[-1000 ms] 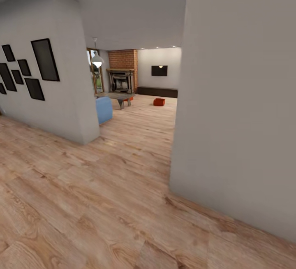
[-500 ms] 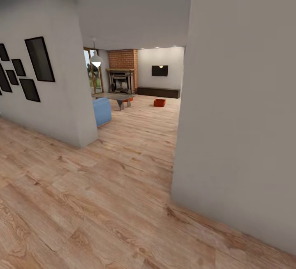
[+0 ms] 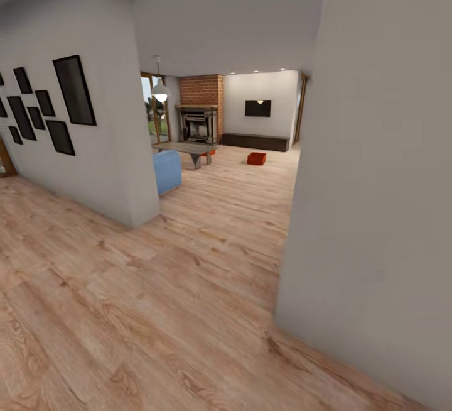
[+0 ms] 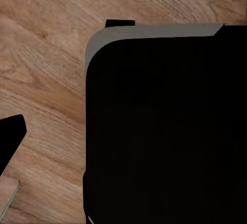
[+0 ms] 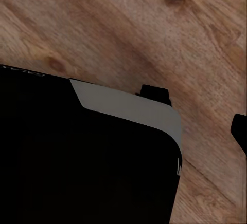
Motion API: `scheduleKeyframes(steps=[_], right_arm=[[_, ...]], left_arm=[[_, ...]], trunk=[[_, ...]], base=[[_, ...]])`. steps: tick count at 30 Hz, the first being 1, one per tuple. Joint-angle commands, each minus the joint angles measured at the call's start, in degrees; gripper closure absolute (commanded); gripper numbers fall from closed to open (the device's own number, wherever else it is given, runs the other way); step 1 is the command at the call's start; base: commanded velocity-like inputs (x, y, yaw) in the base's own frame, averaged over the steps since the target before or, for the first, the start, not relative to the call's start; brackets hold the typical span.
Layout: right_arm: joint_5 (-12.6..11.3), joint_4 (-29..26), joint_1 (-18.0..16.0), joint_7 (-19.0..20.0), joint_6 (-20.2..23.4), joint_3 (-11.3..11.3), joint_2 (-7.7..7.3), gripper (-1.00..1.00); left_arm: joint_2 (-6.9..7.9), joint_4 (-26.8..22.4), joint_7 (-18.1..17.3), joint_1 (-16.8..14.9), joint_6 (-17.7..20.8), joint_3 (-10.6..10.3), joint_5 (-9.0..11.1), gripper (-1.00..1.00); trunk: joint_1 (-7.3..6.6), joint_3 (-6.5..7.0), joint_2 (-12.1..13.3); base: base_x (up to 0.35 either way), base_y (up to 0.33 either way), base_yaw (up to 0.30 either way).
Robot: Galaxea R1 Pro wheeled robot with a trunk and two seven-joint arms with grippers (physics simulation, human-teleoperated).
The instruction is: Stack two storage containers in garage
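Far down the room, one orange-red box (image 3: 256,158) sits on the light wood floor (image 3: 157,298) in front of the long dark low cabinet (image 3: 256,141). What it holds is too small to tell. A second orange-red box (image 3: 208,153) peeks out from under the low table (image 3: 186,147), mostly hidden by it. Both lie well away from the jaws, far ahead through the doorway.

In the wrist views each camera looks down past a large black body with a pale grey edge (image 4: 154,31) onto wood planks (image 5: 128,34); small black tips show at the margins, but whether the jaws stand open or closed, or hold anything, I cannot tell.

The living room has a red brick fireplace (image 3: 201,109), a blue sofa (image 3: 167,171), a hanging lamp (image 3: 161,92) and glass doors (image 3: 152,115). Pale walls (image 3: 376,178) frame the passage; black picture frames (image 3: 74,89) hang on the left one.
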Motion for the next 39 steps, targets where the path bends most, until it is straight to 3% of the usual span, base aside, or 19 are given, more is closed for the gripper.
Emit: scheduleKeyframes(steps=[1, 25, 39], right_arm=[[-0.61, 0.18, -0.06, 0.29, -0.35, 0.39, 0.04, -1.0], [-0.69, 0.18, -0.06, 0.0, -0.55, 0.39, 0.05, -1.0], [-0.6, 0.18, -0.06, 0.14, -0.64, 0.39, -0.1, -1.0]], left_arm=[[0.0, -0.01, 0.02, -0.01, -0.14, 0.04, 0.13, -1.0], [0.0, -0.01, 0.02, -0.01, -0.14, 0.04, 0.13, -1.0], [0.0, 0.01, 0.02, -0.01, -0.14, 0.04, 0.13, -1.0]], trunk=[[0.03, -0.05, -0.02], [0.03, -0.05, -0.02], [0.03, -0.05, -0.02]], base=[[0.322, 0.0, 0.276], [0.322, 0.0, 0.277], [0.322, 0.0, 0.016]])
